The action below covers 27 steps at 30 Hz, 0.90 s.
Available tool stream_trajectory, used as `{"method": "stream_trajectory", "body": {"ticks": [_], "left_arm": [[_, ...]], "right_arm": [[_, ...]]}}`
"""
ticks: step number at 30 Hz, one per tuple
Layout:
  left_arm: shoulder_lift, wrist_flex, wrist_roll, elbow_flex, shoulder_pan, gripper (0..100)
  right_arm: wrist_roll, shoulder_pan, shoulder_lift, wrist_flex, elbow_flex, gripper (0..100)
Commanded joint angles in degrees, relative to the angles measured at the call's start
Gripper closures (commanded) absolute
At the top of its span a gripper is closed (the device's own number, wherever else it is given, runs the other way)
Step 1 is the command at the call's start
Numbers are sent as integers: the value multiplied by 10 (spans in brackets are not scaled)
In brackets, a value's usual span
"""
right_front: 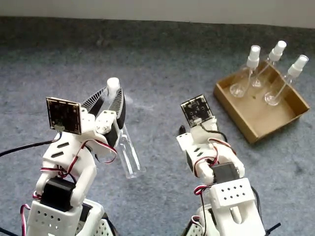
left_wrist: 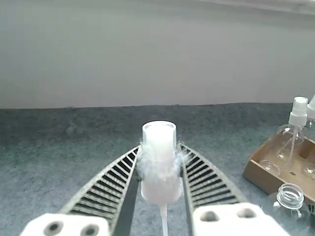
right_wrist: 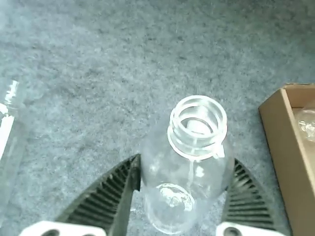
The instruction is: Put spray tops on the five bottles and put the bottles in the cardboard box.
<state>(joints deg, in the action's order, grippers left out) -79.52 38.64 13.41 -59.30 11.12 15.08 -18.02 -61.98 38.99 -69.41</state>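
My left gripper is shut on a white spray top and holds it cap-up above the grey carpet, its thin tube hanging down. My right gripper is shut on a clear bottle with an open, uncapped neck. A second clear bottle lies on the carpet between the two arms, close under the left gripper. The cardboard box lies to the right and holds three bottles with spray tops.
The grey carpet spreads open between the arms and the far wall. The right arm's camera board hides its fingers from above. The box sits just right of the right arm.
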Motion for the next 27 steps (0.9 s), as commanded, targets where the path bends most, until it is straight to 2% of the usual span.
{"method": "stream_trajectory", "body": {"ticks": [1,4,11,14,20,23,27], "left_arm": [[-8,29,5,5,9,995],[-8,43,5,5,9,995],[-9,101,6,5,9,995],[-9,118,4,5,-8,995],[-9,118,4,4,-93,995],[-9,120,4,3,-102,995],[-9,120,4,3,-102,995]], "right_arm": [[4,6,1,14,9,789],[4,6,38,78,29,789],[3,8,218,169,204,789],[3,8,284,173,250,789],[3,6,384,175,297,789],[4,-3,411,174,303,789],[7,-49,428,171,303,789]]}}
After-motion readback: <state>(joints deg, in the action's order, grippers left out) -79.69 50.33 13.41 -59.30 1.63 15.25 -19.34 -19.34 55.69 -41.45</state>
